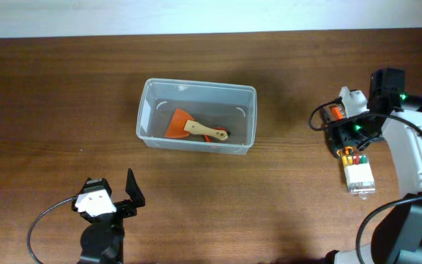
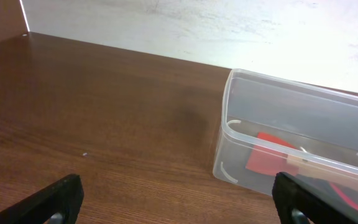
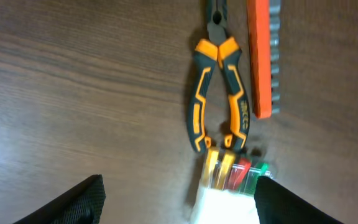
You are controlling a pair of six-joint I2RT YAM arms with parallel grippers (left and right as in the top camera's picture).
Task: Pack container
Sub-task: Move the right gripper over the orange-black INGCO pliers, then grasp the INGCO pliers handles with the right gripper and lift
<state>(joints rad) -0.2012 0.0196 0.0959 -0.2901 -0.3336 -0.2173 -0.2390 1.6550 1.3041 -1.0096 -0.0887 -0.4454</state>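
The clear bluish container (image 1: 144,117) stands at the table's middle and holds an orange scraper with a wooden handle (image 1: 193,129). It also shows in the left wrist view (image 2: 232,124). My left gripper (image 1: 116,198) is open and empty near the front edge, left of the container. My right gripper (image 1: 352,139) is open at the far right, hovering over black-and-orange pliers (image 3: 219,87), an orange bit holder (image 3: 261,59) and a small white box of coloured bits (image 1: 359,172), which lies below the open fingers (image 3: 178,199).
The table's far edge meets a white wall (image 2: 197,25). Black cables run along my right arm (image 1: 416,147) at the right edge.
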